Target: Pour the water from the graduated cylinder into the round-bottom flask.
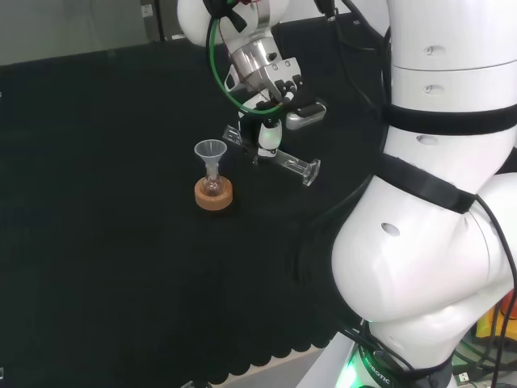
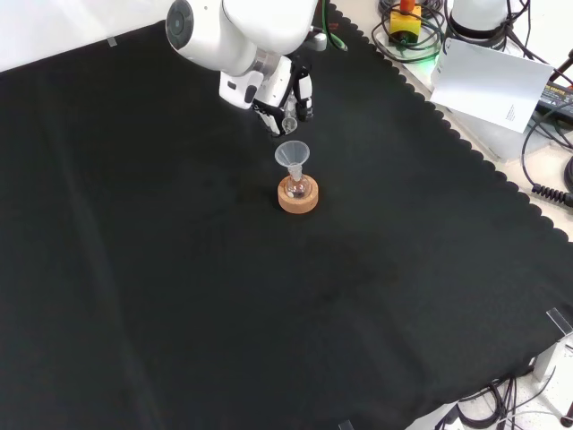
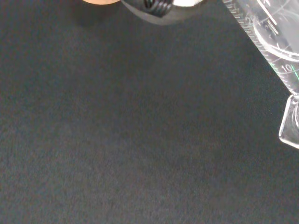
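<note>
While the hand (image 1: 271, 97) hangs over the black cloth (image 1: 105, 162), its fingers are curled round a clear graduated cylinder (image 1: 279, 159), which lies tipped almost level in the head view. The cylinder's mouth points left in that view, toward the funnel (image 1: 211, 151), and its flat foot (image 1: 311, 171) sticks out to the right, lower than the mouth end. The mouth end sits just beside the funnel's rim, at about the same height; whether it reaches over the rim I cannot tell.

The clear funnel stands in the neck of a small round-bottom flask (image 1: 213, 186), and the flask rests upright in a cork ring (image 1: 214, 194) on the cloth. In the front view the hand (image 2: 282, 98) comes in from the top, just above the funnel (image 2: 292, 154), with the flask (image 2: 297, 186) and its cork ring (image 2: 297, 196) below it near the middle of the cloth (image 2: 179, 296).

In the wrist view the graduated cylinder (image 3: 273, 51) runs slantwise, close and large, its printed scale marks showing and its foot (image 3: 290, 123) at the end. A dark part of the hand (image 3: 159, 10) shows at the edge. Whether any water is in the cylinder or the flask is too hard to tell.
</note>
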You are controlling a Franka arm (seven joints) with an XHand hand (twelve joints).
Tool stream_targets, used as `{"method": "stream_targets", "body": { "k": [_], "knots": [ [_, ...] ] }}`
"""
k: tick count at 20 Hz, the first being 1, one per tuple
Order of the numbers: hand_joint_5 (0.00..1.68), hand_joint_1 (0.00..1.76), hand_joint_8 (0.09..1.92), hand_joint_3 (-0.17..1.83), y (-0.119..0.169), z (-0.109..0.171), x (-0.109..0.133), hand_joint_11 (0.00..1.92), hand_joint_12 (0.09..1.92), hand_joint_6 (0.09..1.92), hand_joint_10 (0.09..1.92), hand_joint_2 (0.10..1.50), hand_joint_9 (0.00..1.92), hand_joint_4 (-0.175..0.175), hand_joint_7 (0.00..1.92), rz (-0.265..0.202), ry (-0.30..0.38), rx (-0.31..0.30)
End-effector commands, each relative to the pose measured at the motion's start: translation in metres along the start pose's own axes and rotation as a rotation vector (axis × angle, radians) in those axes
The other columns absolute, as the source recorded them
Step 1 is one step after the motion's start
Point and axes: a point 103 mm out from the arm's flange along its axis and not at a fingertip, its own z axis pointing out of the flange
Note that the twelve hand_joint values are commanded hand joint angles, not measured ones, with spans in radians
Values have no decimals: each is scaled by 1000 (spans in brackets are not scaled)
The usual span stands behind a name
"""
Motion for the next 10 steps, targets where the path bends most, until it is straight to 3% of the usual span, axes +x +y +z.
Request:
{"method": "stream_targets", "body": {
  "k": [1,10],
  "knots": [
    [1087,1252,693,13,0,-4,9,1218,716,880,171,1047,1402,36,1171,9,-29,70],
    [1084,1252,691,13,-3,-9,15,1218,716,883,170,1048,1404,36,1173,43,-59,154]
  ]
}}
